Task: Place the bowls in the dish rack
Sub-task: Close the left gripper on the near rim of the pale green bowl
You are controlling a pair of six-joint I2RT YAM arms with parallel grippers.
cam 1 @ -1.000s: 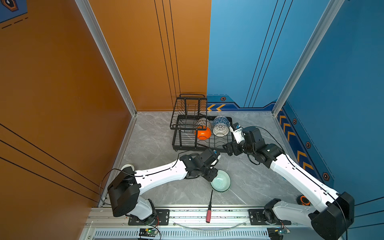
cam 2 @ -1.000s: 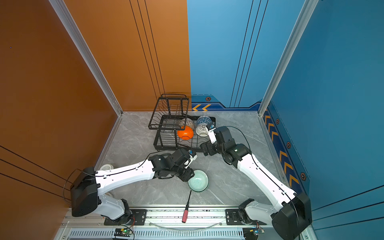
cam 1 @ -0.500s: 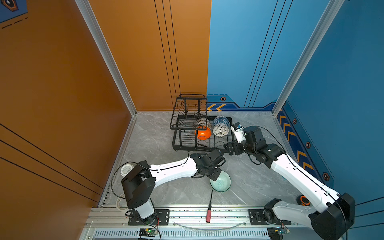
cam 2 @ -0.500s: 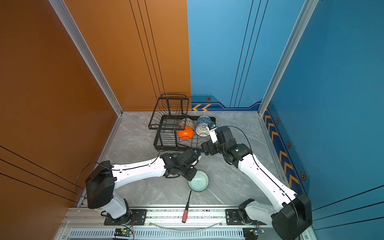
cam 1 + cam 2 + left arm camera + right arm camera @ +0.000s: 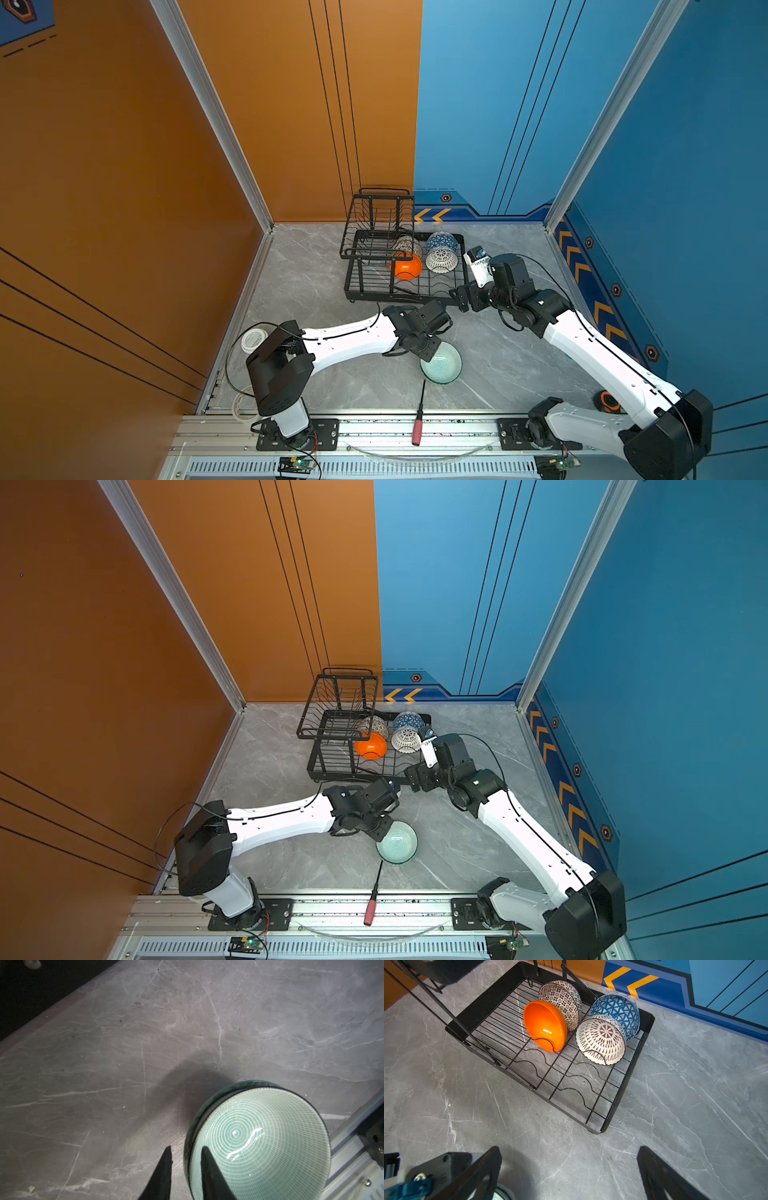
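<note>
Left jaws straddle the rim of the mint bowl [image 5: 259,1142] on the desk [image 5: 187,1022]; I can't tell if they pinch. Right jaws spread, dish rack [image 5: 477,1009] ahead. A shallow bite could slip during lifting.

RACK [image 5: 481,1002] on marble table [image 5: 695,1095]: four bowls stand on edge in its far slots | LEFT: orange bowl [image 5: 545,1025], dotted bowl [image 5: 562,997] just behind it | RIGHT: lattice bowl [image 5: 601,1040], blue bowl [image 5: 616,1009] just behind it | NEAR: right gripper [image 5: 569,1149], jaws spread wide above the table, short of the rack
</note>
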